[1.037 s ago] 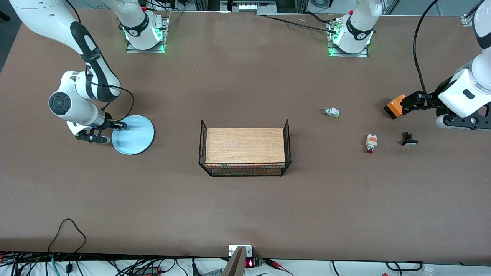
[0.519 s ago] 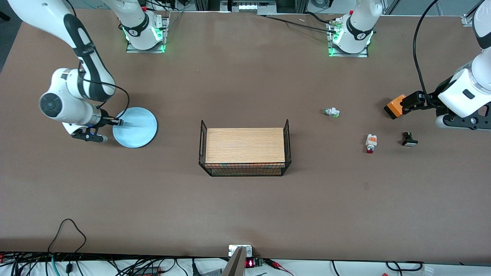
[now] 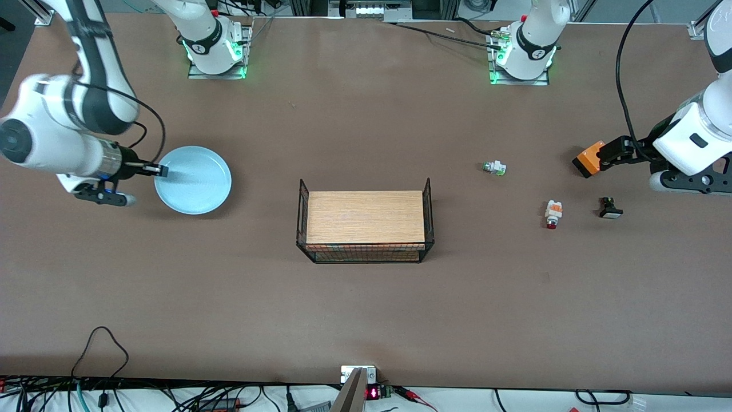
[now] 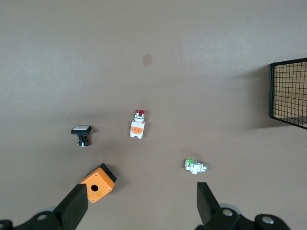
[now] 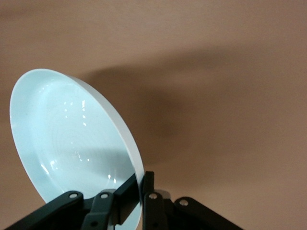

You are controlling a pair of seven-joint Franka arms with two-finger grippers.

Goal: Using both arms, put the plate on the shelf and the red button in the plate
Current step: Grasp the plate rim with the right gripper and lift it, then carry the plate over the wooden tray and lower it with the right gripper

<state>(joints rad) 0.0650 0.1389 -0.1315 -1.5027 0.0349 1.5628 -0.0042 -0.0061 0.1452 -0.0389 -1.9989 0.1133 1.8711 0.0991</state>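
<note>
two fingers pinch plate rim — lifted, red button untouched

white arms, black joint bands

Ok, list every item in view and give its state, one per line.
plate: lifted off the table, gripped at its rim
right pincer: shut on the plate
left pincer: open, empty, over the orange box; that arm waits
red button: lying on its side on the table
green button: on its side
black button: on the table
basket: upright, wooden board inside
</note>
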